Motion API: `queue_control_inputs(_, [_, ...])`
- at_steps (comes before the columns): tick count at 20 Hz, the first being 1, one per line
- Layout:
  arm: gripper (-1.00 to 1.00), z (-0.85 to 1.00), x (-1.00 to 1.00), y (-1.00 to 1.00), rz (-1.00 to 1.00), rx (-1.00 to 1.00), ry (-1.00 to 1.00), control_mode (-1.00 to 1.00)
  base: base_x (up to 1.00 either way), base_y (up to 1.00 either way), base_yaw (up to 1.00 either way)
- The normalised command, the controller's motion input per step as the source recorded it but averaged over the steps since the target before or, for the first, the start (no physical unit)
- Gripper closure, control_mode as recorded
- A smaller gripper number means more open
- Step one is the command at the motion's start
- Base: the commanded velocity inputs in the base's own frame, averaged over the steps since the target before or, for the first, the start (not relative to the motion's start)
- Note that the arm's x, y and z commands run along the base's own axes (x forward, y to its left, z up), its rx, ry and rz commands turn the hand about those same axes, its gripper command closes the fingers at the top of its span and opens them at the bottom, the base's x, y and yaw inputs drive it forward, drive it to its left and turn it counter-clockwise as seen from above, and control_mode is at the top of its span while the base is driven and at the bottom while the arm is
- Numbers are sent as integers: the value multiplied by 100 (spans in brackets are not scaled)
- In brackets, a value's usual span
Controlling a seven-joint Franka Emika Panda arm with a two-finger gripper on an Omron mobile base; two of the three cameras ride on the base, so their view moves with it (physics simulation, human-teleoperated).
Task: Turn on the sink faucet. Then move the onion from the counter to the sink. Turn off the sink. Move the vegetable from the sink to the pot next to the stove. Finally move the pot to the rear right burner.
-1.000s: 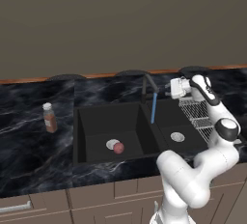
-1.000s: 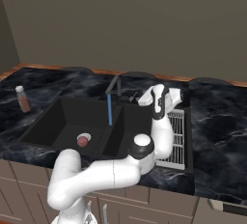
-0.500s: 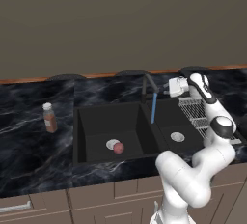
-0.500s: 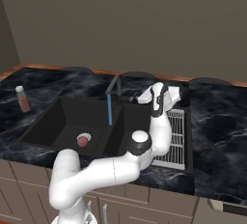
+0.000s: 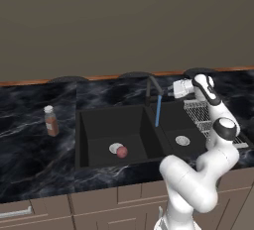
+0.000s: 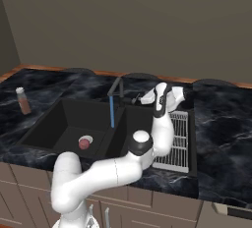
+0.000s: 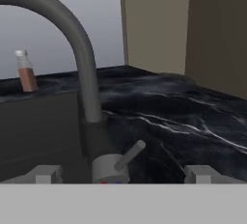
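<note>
The claw (image 7: 120,174) stands wide open with nothing in it, its tips either side of the faucet (image 5: 153,86) base and lever. A blue stream runs from the spout into the sink (image 5: 99,120). The onion (image 5: 122,151) lies in the left basin beside the drain, and a bottle (image 5: 50,121) stands on the counter (image 5: 30,144) to the left.

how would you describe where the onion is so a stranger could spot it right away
Find the matte black double-basin sink set in the glossy black marble counter. In its left basin, the small reddish-pink round onion rests beside the round silver drain. It is the only coloured ball there; the brown white-capped bottle stands on the counter.
</note>
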Motion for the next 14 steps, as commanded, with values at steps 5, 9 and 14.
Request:
queue_control_inputs(5, [-100, -10, 6, 0, 0, 0, 4, -100, 0, 0, 0])
queue_control_inputs(9, [-100, -11, 4, 0, 0, 0, 0, -100, 0, 0, 0])
queue_control_inputs(14, [-100, -8, 5, 0, 0, 1, 0, -100, 0, 0, 0])
